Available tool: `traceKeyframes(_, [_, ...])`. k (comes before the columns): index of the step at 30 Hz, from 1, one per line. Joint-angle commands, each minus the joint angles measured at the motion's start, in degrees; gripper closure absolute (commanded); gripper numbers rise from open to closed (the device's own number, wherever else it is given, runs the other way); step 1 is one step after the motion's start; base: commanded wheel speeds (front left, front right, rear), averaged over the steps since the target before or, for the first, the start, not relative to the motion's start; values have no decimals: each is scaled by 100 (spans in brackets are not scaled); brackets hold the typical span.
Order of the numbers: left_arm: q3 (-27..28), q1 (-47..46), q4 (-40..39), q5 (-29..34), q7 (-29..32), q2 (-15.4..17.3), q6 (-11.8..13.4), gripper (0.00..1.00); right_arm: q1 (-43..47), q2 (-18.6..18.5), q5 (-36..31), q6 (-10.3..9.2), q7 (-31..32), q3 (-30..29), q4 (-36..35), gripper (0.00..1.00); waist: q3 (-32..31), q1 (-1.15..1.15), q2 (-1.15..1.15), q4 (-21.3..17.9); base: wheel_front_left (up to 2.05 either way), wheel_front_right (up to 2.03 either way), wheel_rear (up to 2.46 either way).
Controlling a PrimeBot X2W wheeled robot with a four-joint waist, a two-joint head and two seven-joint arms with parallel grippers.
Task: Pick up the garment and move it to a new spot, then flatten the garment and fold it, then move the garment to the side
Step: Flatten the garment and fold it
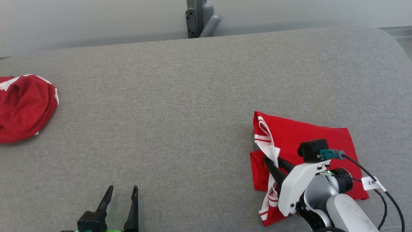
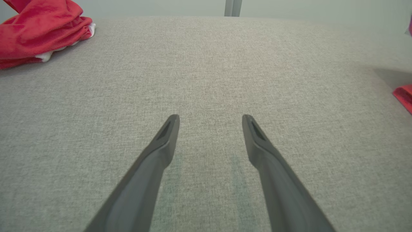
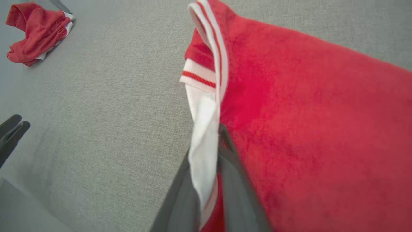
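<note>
A red garment (image 1: 309,135) with white striped trim lies folded on the grey fabric table (image 1: 177,112) at the lower right. My right gripper (image 1: 270,161) is over its left edge, shut on the white trim (image 3: 202,141), which runs between the two dark fingers (image 3: 238,180). In the right wrist view the red cloth (image 3: 305,129) spreads to the right of the gripper (image 3: 219,129). My left gripper (image 1: 123,188) stands open near the front edge at the lower left, with bare table between its fingertips (image 2: 210,119). A corner of the garment (image 2: 404,96) shows at the right edge of the left wrist view.
A second red garment (image 1: 24,106) lies crumpled at the table's far left (image 2: 38,25) (image 3: 35,29). A grey post (image 1: 201,17) stands behind the back edge. A black cable with a white tag (image 1: 371,183) hangs from my right wrist.
</note>
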Motion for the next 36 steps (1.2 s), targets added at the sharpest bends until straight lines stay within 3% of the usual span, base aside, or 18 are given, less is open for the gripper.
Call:
traceKeyframes(1, [19, -104, 4, -27, 0, 4, 14, 0, -60, -13, -39, 2, -149, 65, 3, 0, 7, 0, 69, 17, 0, 0, 0])
traceKeyframes(6, [79, -90, -86, -91, 0, -8, 45, 0, 197, -218, 23, 0, -717, 120, -390, 0, -9, 0, 69, 113, 0, 0, 0])
traceKeyframes(11, [266, 51, -480, -181, 0, -18, 79, 0, 612, -414, -452, 1, -1988, -398, -1006, 0, -34, 0, 69, 103, 0, 0, 0])
traceKeyframes(14, [376, 156, -762, -215, 0, -23, 123, 0, 838, -591, -1091, 1, -2779, -811, -929, 0, -68, 0, 69, 69, 0, 0, 0])
traceKeyframes(18, [460, 285, -1037, -120, 1, -21, 280, 0, 1045, -414, -1804, 2, -3517, -1314, -448, 0, -133, 0, 69, -6, 0, 0, 0])
traceKeyframes(23, [370, 374, -1280, 59, 0, -22, 381, 0, 1247, -264, -2382, -1, -3645, -1808, -440, 0, -230, 0, 69, 28, 0, 0, 0])
traceKeyframes(29, [221, 418, -1269, 235, 1, -23, 392, 0, 1744, 20, -2586, -3, -3649, -2365, -558, 0, -438, 0, 69, 195, 0, 0, 0])
traceKeyframes(36, [113, 542, -1132, 144, 0, -22, 381, 0, 1897, 181, -2453, -3, -3651, -2197, -643, 0, -657, 0, 69, 258, 0, 0, 0])
